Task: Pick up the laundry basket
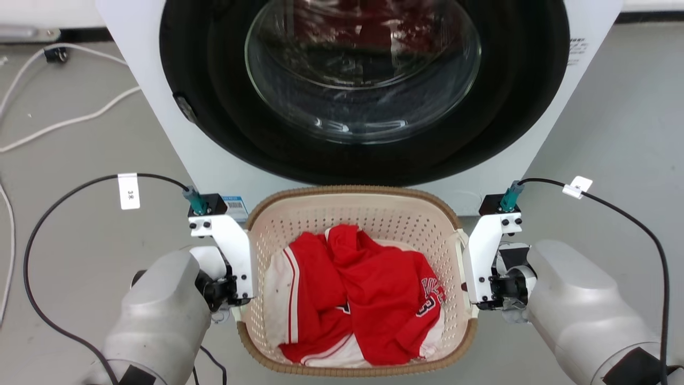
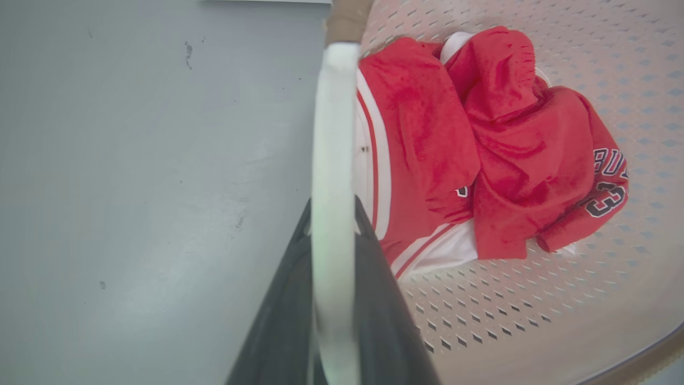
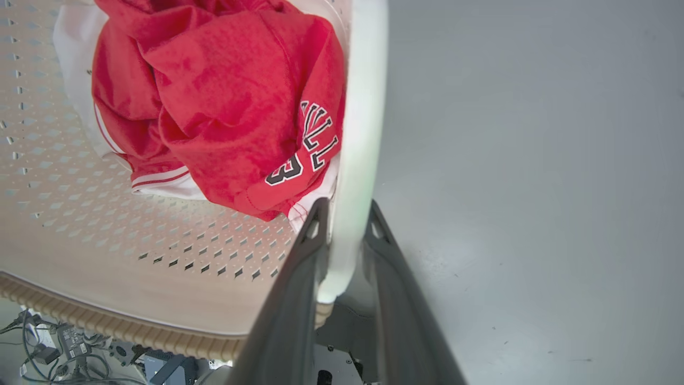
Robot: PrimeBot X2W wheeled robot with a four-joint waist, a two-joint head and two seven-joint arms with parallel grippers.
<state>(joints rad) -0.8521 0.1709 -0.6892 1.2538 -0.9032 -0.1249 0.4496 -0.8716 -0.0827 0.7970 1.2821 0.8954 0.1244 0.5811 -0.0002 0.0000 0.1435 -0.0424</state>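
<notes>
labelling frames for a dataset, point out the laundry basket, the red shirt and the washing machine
laundry basket (image 1: 352,189): head view, far side of its brown rim
red shirt (image 1: 374,289): head view, middle of the red cloth
washing machine (image 1: 363,69): head view, glass of its round door

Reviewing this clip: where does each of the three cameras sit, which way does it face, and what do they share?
Head view: on the head, facing forward and down at the laundry basket before the washing machine; left forearm and right forearm show.
Left wrist view: on the left wrist, looking along the left claw, shut on the basket's white handle.
Right wrist view: on the right wrist, looking along the right claw, shut on the opposite handle.
Shared: all three show the red jersey in the basket.
</notes>
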